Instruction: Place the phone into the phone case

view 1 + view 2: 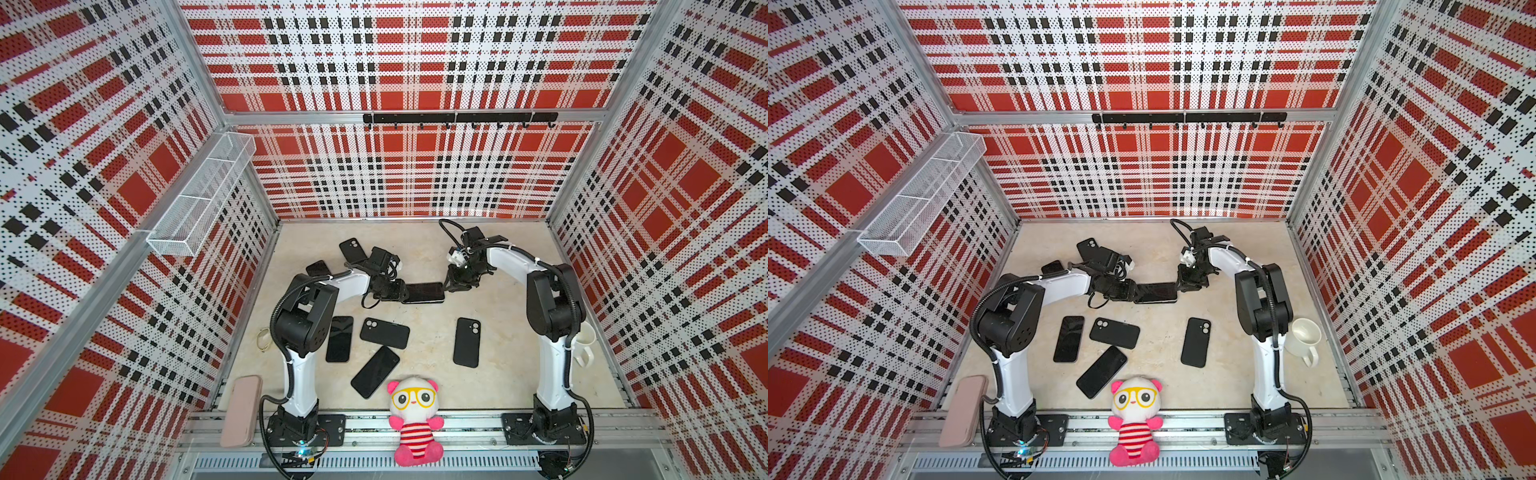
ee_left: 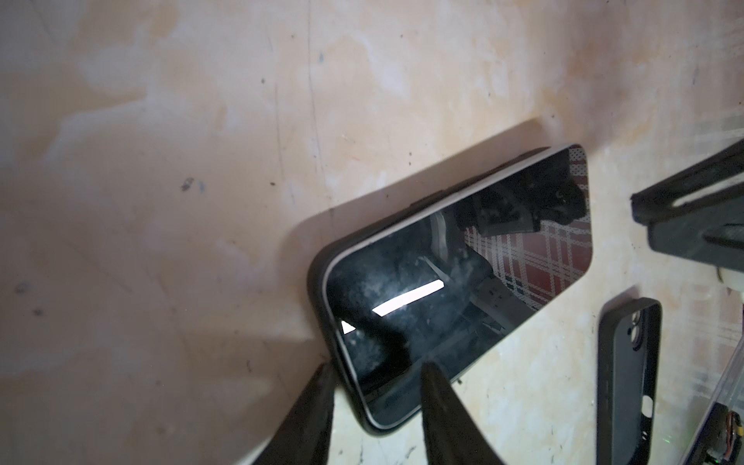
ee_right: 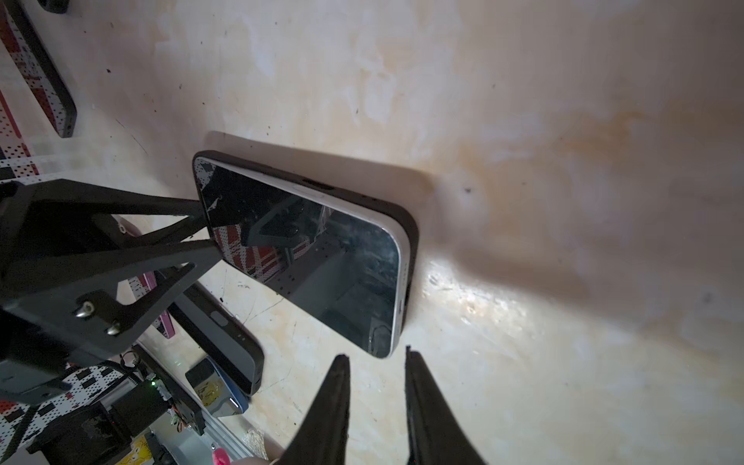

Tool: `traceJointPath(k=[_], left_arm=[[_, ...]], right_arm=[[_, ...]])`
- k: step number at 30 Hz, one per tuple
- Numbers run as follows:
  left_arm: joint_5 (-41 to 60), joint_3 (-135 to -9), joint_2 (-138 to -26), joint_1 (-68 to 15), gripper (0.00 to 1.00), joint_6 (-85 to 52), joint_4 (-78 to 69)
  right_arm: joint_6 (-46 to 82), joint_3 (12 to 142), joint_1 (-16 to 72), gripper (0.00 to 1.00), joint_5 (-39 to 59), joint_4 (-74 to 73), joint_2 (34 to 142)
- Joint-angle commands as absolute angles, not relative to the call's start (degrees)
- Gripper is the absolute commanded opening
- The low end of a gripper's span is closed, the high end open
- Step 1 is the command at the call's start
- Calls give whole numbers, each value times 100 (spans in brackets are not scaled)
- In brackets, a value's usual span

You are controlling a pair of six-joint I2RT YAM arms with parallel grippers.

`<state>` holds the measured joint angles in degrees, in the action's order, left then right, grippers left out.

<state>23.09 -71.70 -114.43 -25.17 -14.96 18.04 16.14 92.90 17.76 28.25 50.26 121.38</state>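
Note:
A white-edged phone (image 1: 423,293) (image 1: 1156,293) with a dark screen (image 2: 463,273) (image 3: 322,261) lies face up in a black phone case (image 2: 318,273) (image 3: 412,225) at mid-table. At the end by my right gripper, its white side stands above the case rim. My left gripper (image 1: 402,291) (image 1: 1135,291) (image 2: 376,368) is at the opposite end, jaws apart. One finger sits beside the case's corner and one over the screen. My right gripper (image 1: 446,286) (image 1: 1177,284) (image 3: 374,354) is open, its tips just short of the phone's end, with nothing between them.
Nearer the front lie two bare phones (image 1: 340,338) (image 1: 375,372) and two empty black cases (image 1: 384,332) (image 1: 467,342). Another case (image 1: 352,249) and phone (image 1: 318,268) lie behind my left arm. A plush toy (image 1: 415,419), white mug (image 1: 1304,338) and pink pouch (image 1: 241,409) line the edges.

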Motion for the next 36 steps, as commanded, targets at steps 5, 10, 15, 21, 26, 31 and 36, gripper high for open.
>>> traceJointPath(k=[5, 10, 15, 21, 26, 31, 36], left_arm=[[2278, -7163, -11566, -2566, 40, -1448, 1903], [2285, -7163, -11566, -2565, 39, -1452, 1898], [2317, -7163, -11592, -2569, 37, -1461, 1898], [2343, -7172, -11623, -2598, 37, -1475, 1898], [2389, -7178, -11671, -2622, 37, -1484, 1891], [2423, -7172, -11705, -2636, 37, -1491, 1880], [2483, -7173, -11733, -2647, 36, -1507, 1872]], right_arm=[[1648, 9075, 1852, 22, 2792, 4835, 12372], [1691, 8919, 1913, 17, 2867, 4690, 12419], [1788, 8656, 2026, 13, 2927, 4541, 12402], [1928, 8209, 2152, 12, 2929, 4361, 12390], [2030, 8018, 2342, 12, 2654, 4412, 12542], [2160, 7915, 2493, 10, 2471, 4378, 12758], [2241, 7884, 2618, 9, 2349, 4354, 12982]])
